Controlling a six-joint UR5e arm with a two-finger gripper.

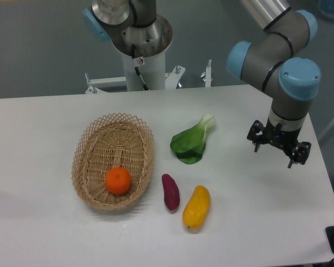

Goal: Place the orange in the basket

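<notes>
Nearest the camera lies a yellow fruit [196,207], with a small purple sweet potato [171,191] just beside it on its left. A little further back, the orange [118,181] sits inside the basket [87,153], resting on the woven floor toward the basket's near end, so the task looks done as things lie. The basket's long axis runs roughly near to far, tilted a little. Beyond the two fruits lies a leafy green vegetable [190,142]. The gripper [279,147] hangs over the table [39,117] at the far right, well apart from the basket, with the orange lying well off toward the opposite side of the table. Its fingers are spread and hold nothing.
</notes>
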